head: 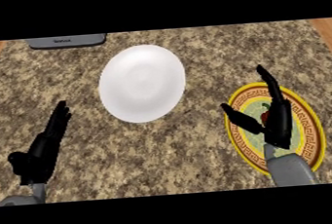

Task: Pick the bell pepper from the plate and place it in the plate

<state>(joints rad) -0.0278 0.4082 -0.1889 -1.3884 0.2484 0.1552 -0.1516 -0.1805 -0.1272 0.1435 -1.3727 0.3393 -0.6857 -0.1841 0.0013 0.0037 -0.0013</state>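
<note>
Lying on the yellow patterned plate (310, 123) near the counter's (200, 150) right edge, the bell pepper (265, 113) shows only as a small red patch beside the right hand (276, 121), which hangs over it with fingers slightly bent and thumb spread wide. A white plate (142, 83) sits toward the far edge at the middle, with a grey object (67, 41) at the far left. The left hand (45, 149) rests open near the near-left corner, fingers straight.

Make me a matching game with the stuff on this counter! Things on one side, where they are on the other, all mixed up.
Things:
1. plain white round plate
2. yellow-rimmed patterned plate
3. red bell pepper
4. grey flat object

Places:
A. on the patterned plate, under the right hand
B. middle of the counter
C. far edge, left
D. right side of the counter

Pairs: 1-B, 2-D, 3-A, 4-C
</note>
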